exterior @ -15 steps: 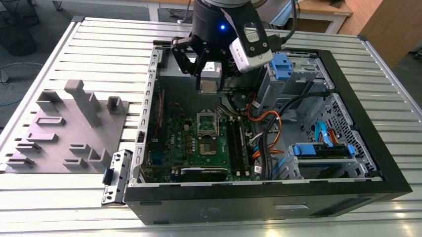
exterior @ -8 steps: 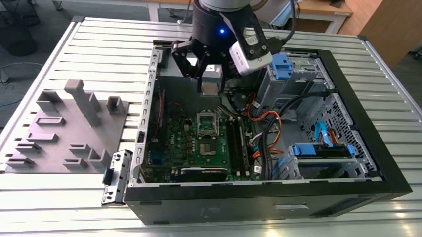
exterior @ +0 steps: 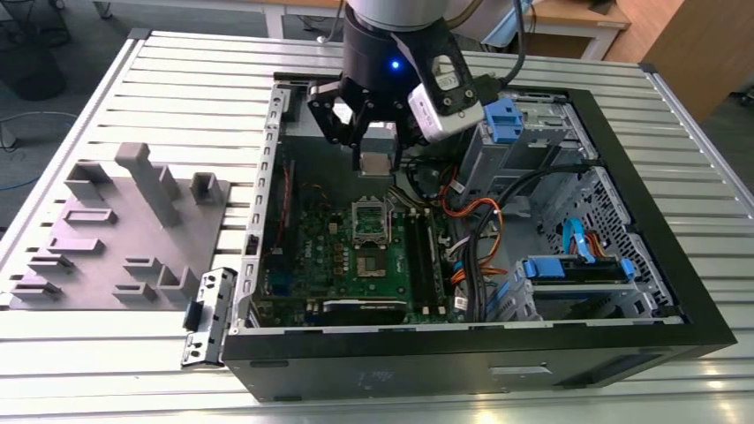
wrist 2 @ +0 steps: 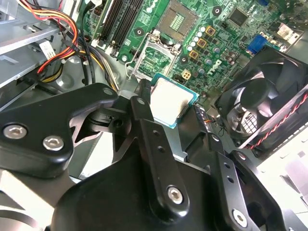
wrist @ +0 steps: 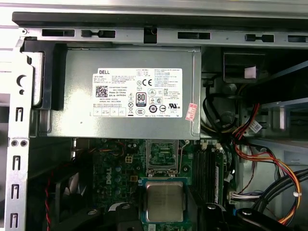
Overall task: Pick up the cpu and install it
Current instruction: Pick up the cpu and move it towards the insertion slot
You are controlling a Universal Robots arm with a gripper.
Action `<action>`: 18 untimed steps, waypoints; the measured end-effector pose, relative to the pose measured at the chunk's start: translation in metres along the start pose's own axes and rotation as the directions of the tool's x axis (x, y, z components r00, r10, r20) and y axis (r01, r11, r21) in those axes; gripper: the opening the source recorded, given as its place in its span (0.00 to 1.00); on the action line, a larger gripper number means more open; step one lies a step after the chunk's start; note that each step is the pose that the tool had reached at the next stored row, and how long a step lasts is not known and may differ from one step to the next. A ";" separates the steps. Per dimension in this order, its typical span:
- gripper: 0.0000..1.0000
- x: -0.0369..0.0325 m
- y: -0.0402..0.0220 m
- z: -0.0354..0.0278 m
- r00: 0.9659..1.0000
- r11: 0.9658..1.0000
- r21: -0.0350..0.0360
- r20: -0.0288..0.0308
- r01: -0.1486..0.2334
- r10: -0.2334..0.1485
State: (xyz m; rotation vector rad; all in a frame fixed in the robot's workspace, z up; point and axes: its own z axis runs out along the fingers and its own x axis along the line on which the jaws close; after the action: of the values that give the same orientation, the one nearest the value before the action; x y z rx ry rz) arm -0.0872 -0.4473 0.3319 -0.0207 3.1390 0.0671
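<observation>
While the arm hangs over the open computer case [exterior: 659,291], I see the gripper [exterior: 374,152] clamped on the cpu [exterior: 374,162], one jaw pressed against each opposite edge. Both wrist views show the cpu [wrist 2: 171,102] [wrist: 164,201] lying flat between the jaws, metal top toward the cameras. It is held in the air above the motherboard [exterior: 342,265]. In the exterior view, the socket frame [exterior: 370,221] lies at six o'clock from the chip.

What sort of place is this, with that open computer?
Probably a robotics lab or test bench: an open computer case lies on a slatted metal table, a grey fixture block sits beside it, and the gripper holds the cpu above the motherboard.
</observation>
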 end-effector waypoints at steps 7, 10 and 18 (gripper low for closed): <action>0.47 0.0000 -0.0002 0.0033 1.000 1.000 0.000 0.000 0.000 0.000; 0.47 0.0000 -0.0006 0.0049 1.000 1.000 0.001 0.000 0.000 0.000; 0.47 0.0001 -0.0011 0.0083 1.000 1.000 0.003 0.000 0.000 0.000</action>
State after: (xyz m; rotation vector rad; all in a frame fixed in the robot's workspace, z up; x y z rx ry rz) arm -0.0872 -0.4480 0.3235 -0.0207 3.1392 0.0622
